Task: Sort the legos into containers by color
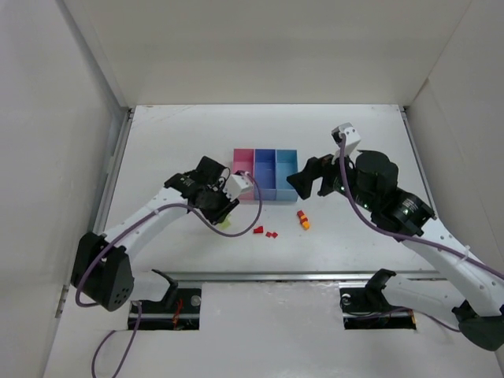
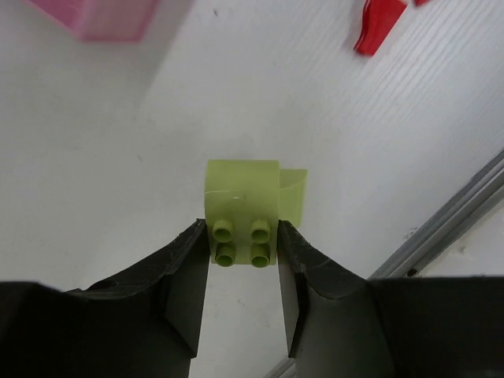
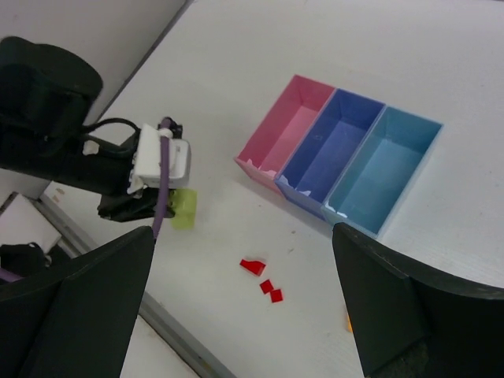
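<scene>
Our left gripper [image 2: 242, 238] pinches the yellow-green brick [image 2: 242, 193]; the pink bin [image 2: 102, 17] sits at the frame's upper left (right gripper [image 3: 244, 307] spread wide, farther away).

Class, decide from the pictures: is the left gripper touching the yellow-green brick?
Touching. The left wrist view shows the left gripper with its fingers pressed against both sides of the yellow-green brick, no gap visible.
</scene>
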`<state>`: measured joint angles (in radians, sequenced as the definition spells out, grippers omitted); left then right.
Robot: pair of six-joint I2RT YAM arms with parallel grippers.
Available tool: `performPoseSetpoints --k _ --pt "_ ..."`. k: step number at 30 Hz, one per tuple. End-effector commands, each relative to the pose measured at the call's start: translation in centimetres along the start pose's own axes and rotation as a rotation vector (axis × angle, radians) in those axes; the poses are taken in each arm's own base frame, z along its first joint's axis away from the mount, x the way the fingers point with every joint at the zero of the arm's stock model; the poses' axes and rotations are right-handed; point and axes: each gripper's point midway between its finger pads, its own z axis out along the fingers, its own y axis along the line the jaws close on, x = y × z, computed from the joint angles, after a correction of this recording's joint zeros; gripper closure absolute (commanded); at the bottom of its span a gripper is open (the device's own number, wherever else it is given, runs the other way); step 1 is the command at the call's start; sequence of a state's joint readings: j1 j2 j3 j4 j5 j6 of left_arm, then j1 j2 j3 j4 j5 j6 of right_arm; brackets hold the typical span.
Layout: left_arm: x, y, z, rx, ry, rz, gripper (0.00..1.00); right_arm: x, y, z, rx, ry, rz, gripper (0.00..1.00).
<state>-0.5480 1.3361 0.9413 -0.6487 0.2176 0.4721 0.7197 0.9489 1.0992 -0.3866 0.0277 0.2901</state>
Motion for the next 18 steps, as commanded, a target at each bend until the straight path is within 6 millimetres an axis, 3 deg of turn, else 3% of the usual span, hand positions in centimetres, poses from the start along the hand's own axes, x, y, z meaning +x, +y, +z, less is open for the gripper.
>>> performPoseSetpoints --k 1,5,8,12,16,18 --pt "-3.5 -0.5 -3.9 0.005 -0.141 -0.004 1.00 -4.6 2.0 -0.6 -0.062 -0.126 0.073 0.00" --pt "-6.2 -0.5 -6.4 0.005 -0.234 0.007 1.00 -6.1 2.5 -0.7 -0.072 -0.150 0.098 0.00" --pt "-9.5 -1.0 -8.8 0.035 -0.355 -0.009 1.00 -6.8 2.5 -0.9 -0.070 -0.164 0.137 0.00" --pt "-13.8 -1.9 -12.6 0.089 -0.517 -0.029 1.00 -8.0 4.6 -1.3 -0.188 -0.193 0.162 0.00" --pt "-17.0 -2.2 -15.6 0.126 -0.627 -0.017 1.00 -7.0 3.4 -0.1 -0.135 -0.185 0.190 0.00" --pt "-18.2 -2.3 -17.0 0.137 -0.670 -0.017 1.00 -7.2 3.9 -0.2 -0.167 -0.207 0.186 0.00"
